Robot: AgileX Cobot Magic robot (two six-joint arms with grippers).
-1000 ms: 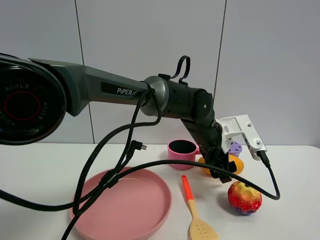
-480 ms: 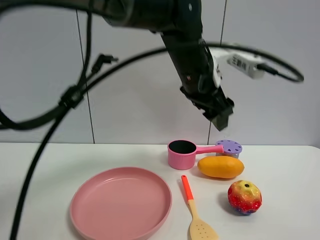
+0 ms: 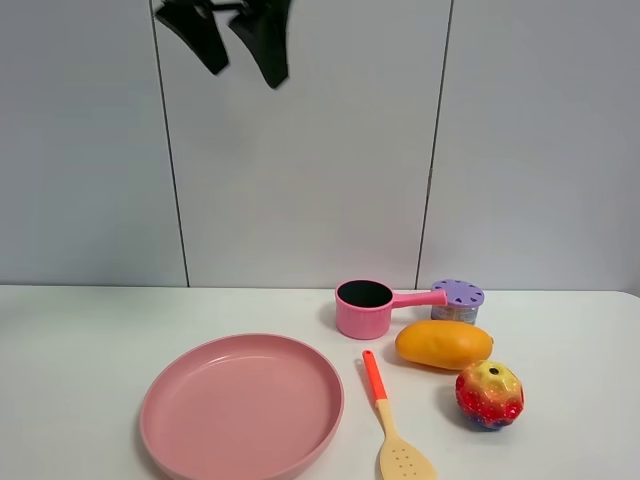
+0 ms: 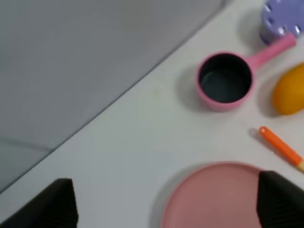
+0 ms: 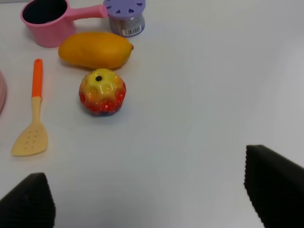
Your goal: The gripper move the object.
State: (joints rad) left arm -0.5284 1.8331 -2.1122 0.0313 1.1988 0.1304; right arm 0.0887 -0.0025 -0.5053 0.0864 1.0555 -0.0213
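We see the mango (image 3: 443, 343) lying flat on its side on the white table (image 3: 80, 330), toward the far right part, not near any edge. Nothing is holding it. It rests there alone, so we think it has either been put down or not been picked up yet.

Just behind the mango is the little pink pot (image 3: 364, 307). Its handle points right to a purple cap jar (image 3: 457, 298), which stands just behind the mango too. In front of the mango, a bit to the right, sits the bumpy red and yellow fruit (image 3: 489, 393). They are close but we cannot tell if they touch. A spatula (image 3: 391, 425) with an orange handle lies in front, toward the near edge, between the fruit and the big pink plate (image 3: 241, 408). The plate fills the near middle of the table and has nothing in it.

The left gripper (image 3: 236, 35) hangs high up at the top of the high view, far above the table. Its two black fingers (image 4: 52, 203) stand wide apart and hold nothing. The right gripper (image 5: 147, 192) shows two black fingers too, wide apart, with only bare table between them. It looks down at the mango from well away.

If the mango is to go somewhere, the plate looks like a good spot.
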